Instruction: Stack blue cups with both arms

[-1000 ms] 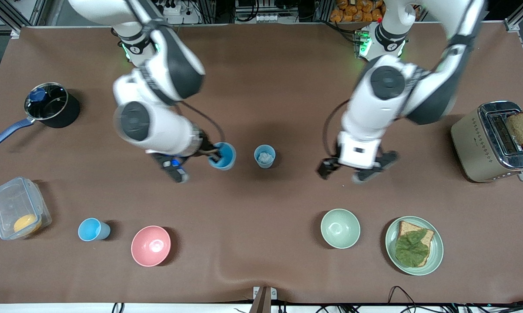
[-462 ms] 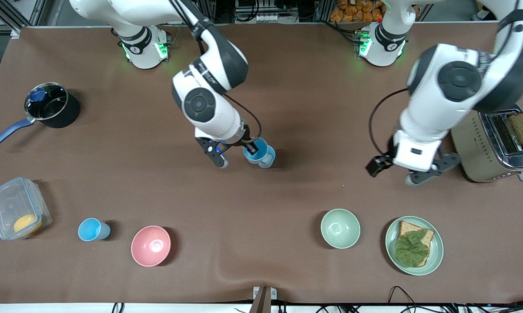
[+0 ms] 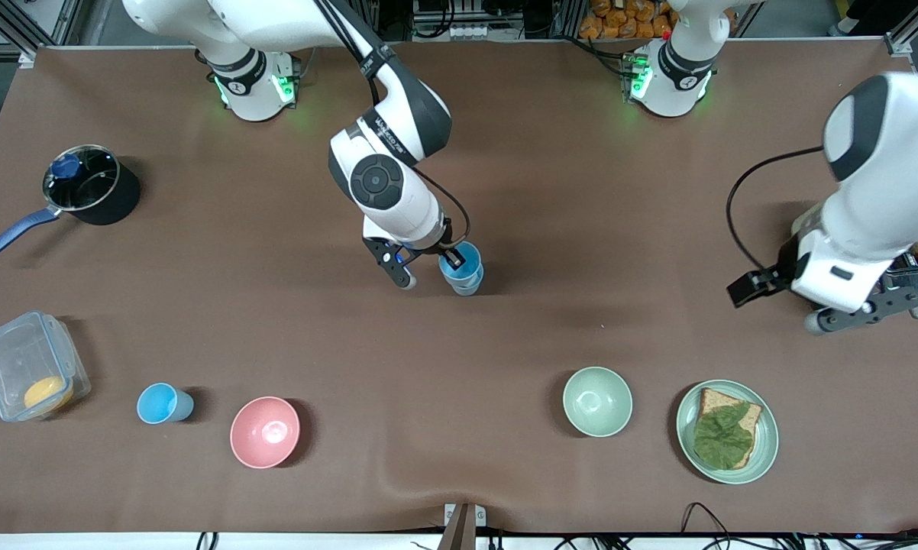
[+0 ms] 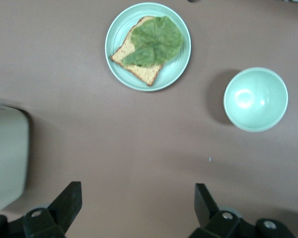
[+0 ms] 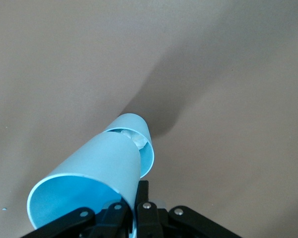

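Note:
My right gripper (image 3: 450,260) is shut on the rim of a bright sky-blue cup (image 3: 460,267). It holds the cup tilted, with its lower end in the mouth of the paler grey-blue cup (image 3: 468,286) standing mid-table. In the right wrist view the gripper (image 5: 139,198) pinches the bright cup's (image 5: 89,168) wall, and the paler cup (image 5: 145,144) shows something white inside. Another sky-blue cup (image 3: 165,403) stands beside the pink bowl (image 3: 265,431). My left gripper (image 3: 749,289) is open and empty beside the toaster (image 3: 806,221), and it is also open in its own view (image 4: 136,198).
A black saucepan (image 3: 91,187) and a clear lidded box (image 3: 31,365) sit toward the right arm's end. A pale green bowl (image 3: 597,401) (image 4: 256,99) and a plate (image 3: 768,435) (image 4: 113,59) with bread and lettuce lie nearer the front camera than the left gripper.
My right gripper carried the bright cup toward the left arm's end and brought it down into the paler cup. My left arm swung away, open, toward the toaster.

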Action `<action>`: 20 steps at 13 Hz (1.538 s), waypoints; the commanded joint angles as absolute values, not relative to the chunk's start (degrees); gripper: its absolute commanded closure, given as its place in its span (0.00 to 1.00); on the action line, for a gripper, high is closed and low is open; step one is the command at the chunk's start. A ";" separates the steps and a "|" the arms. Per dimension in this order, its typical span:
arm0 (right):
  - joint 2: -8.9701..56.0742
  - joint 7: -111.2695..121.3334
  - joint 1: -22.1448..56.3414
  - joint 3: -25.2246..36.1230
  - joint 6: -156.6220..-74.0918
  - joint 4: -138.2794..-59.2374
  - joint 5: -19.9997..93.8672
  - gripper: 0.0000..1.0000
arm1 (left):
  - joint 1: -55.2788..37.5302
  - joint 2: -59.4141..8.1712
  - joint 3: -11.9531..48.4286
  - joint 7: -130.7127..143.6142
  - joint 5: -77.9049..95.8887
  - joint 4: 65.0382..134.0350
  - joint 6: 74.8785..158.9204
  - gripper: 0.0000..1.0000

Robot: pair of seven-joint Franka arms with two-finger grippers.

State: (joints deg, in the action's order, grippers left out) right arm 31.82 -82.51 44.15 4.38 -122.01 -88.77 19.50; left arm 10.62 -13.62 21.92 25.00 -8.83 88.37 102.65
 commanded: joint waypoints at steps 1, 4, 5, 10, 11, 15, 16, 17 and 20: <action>31.02 -83.14 45.79 5.10 -124.36 -91.05 20.83 1.00 | 12.65 -12.48 22.50 18.30 -7.73 83.95 95.65 0.00; 32.08 -83.32 46.49 5.10 -125.85 -91.32 20.92 1.00 | 13.01 -10.81 22.41 16.00 -7.65 80.87 91.33 0.00; 32.43 -83.58 46.67 5.10 -126.12 -91.32 20.92 1.00 | 13.09 -10.03 22.41 14.52 -7.65 80.42 90.36 0.00; 32.96 -83.67 46.93 5.10 -126.21 -91.23 20.83 1.00 | 7.43 -5.64 13.24 7.50 -4.40 82.16 88.86 0.00; 32.96 -83.50 46.67 5.10 -125.78 -91.23 20.74 1.00 | 3.90 -5.10 8.22 5.30 -3.26 82.61 88.86 0.00; 32.08 -83.50 46.23 5.19 -125.33 -90.70 20.74 0.00 | 3.69 -4.30 6.50 5.71 -0.79 84.20 88.86 0.00; 31.12 -83.41 45.97 5.36 -124.37 -90.70 20.74 0.00 | 3.60 -4.48 6.59 6.06 -0.79 83.94 88.86 0.00; 29.81 -82.54 45.10 5.54 -121.49 -90.27 20.57 0.00 | 3.52 -4.48 6.77 6.24 -0.79 84.02 88.77 0.00; 23.93 -71.17 38.53 5.62 -112.54 -89.91 19.95 0.00 | 3.43 -4.39 6.94 6.24 -0.70 84.29 86.93 0.00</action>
